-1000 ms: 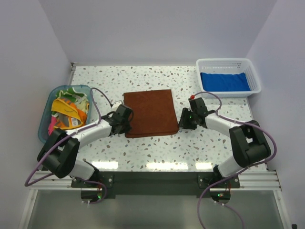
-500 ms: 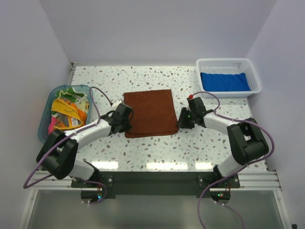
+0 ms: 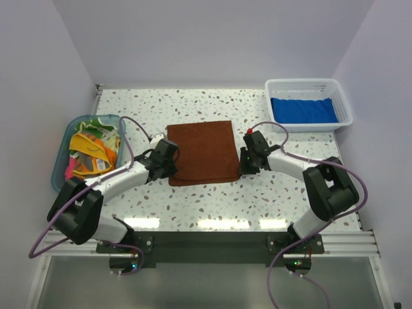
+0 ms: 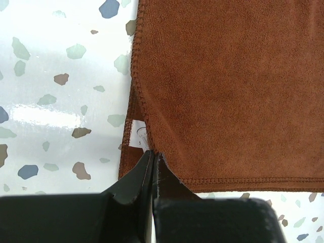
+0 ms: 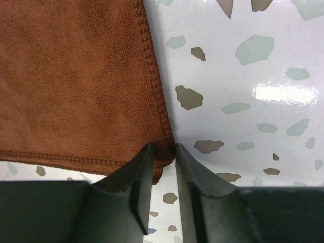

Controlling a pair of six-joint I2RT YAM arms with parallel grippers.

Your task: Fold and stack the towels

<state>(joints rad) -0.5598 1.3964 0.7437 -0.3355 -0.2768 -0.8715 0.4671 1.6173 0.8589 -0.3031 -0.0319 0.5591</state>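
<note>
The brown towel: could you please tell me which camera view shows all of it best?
The top view: the whole brown towel is spread out there, only bits of its edges hidden by the grippers. The left wrist view shows only one corner, nipped in the left pincer; the right wrist view shows the opposite corner between the right pincer's fingers.

A: How is the overhead view being lit?

B: Bright, even light is falling from above. The glossy counter is throwing back a row of soft white glare patches along its near edge, and the arms are casting only faint shadows.

A: And the wrist views?

B: Both are staying sharp on the brown towel, whose weave is showing clearly. White glare streaks are lying on the speckled surface in each. The left pincer and right pincer are rendering as dark, nearly featureless shapes, slightly soft at the bottom edge.
</note>
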